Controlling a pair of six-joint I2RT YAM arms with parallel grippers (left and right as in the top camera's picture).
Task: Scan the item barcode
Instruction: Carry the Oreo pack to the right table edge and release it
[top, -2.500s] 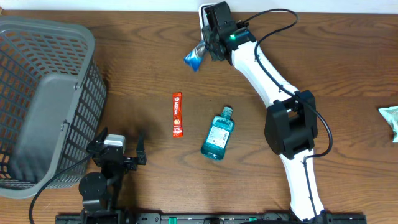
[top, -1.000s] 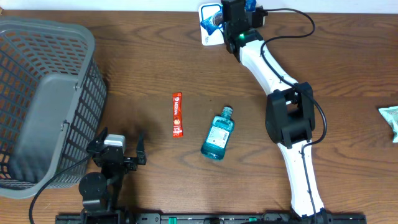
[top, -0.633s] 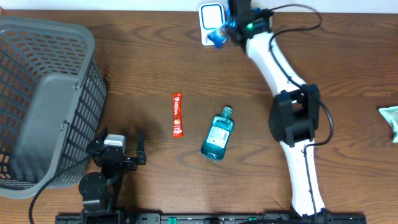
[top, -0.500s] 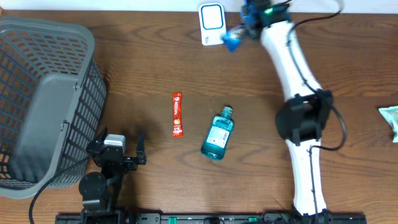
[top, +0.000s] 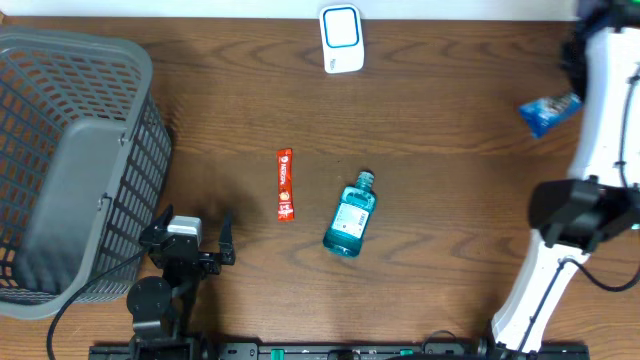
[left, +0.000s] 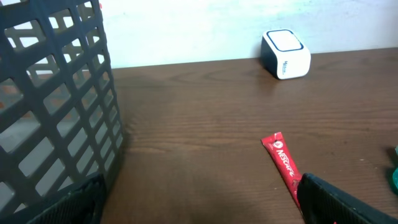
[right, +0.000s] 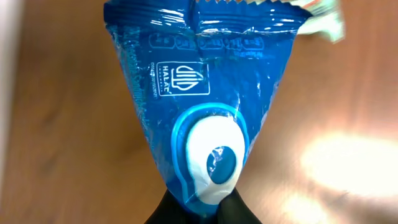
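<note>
My right gripper (right: 202, 208) is shut on the bottom edge of a blue snack packet (right: 205, 93), pinching it between both black fingers. In the overhead view that packet (top: 548, 112) hangs over the table's far right, well away from the white barcode scanner (top: 341, 38) at the back centre. The scanner (left: 285, 53) also shows in the left wrist view. My left gripper (top: 190, 242) stands wide open near the front left, well above the table, with nothing between its fingers (left: 345, 200).
A grey mesh basket (top: 75, 170) fills the left side. A red stick sachet (top: 285, 184) and a teal mouthwash bottle (top: 351, 216) lie mid-table. A pale green packet (top: 628, 193) sits at the right edge.
The right arm has swung from the scanner at the back centre out to the far right, carrying the blue packet. The left arm has stayed still.
</note>
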